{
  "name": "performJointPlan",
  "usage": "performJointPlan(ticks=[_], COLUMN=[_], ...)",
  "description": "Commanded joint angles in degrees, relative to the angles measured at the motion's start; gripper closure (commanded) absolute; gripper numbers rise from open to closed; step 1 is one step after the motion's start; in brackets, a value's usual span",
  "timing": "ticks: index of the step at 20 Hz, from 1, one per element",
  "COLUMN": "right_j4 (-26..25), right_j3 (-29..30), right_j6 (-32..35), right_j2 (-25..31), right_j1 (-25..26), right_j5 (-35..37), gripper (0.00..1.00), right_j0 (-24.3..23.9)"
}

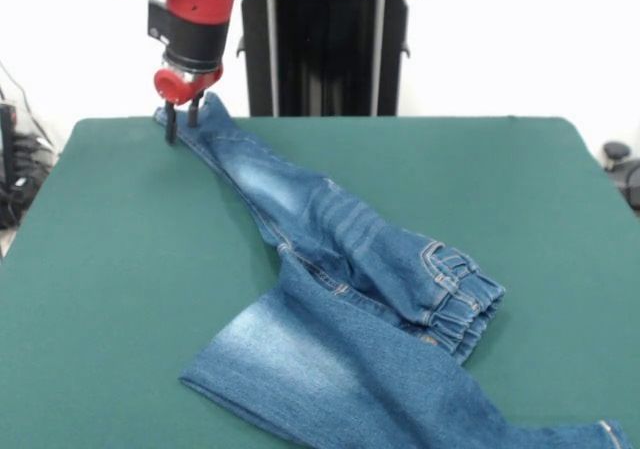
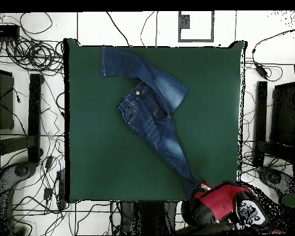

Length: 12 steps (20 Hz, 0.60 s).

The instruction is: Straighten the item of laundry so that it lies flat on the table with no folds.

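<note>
The arm point(image 1: 190, 14) reaches down from the pedestal side to the table's point(image 1: 110, 259) far edge, wrist vertical, and its gripper point(image 1: 182, 119) points straight down at the tip of one jeans point(image 1: 340, 269) leg. The two dark fingers point(image 1: 171, 124) stand a little apart with the hem between them; whether they pinch the denim is hard to make out. From that corner the leg runs in a long diagonal toward the table's middle, where the gathered waistband point(image 1: 462, 299) sits bunched. The other leg is folded across and slants off toward the near edge (so the jeans form a bent shape, not a flat one). From overhead the button point(image 2: 138, 92) and front pockets show, while the arm's red body point(image 2: 220, 203) hides the gripper.
</note>
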Motion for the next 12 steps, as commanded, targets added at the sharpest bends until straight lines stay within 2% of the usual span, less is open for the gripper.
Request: performJointPlan(ticks=[1,5,12], right_j4=[-2.0,-2.7,-3.0], right_j3=[-9.5,-9.6,-13.6], right_j6=[9.7,6.3,10.9], right_j2=[1.8,3.1,-1.6], right_j1=[12.7,13.8,16.9], right_j5=[-4.2,-4.7,-10.3], gripper=[0.0,0.0,0.0], right_j0=[1.4,0.1,5.1])
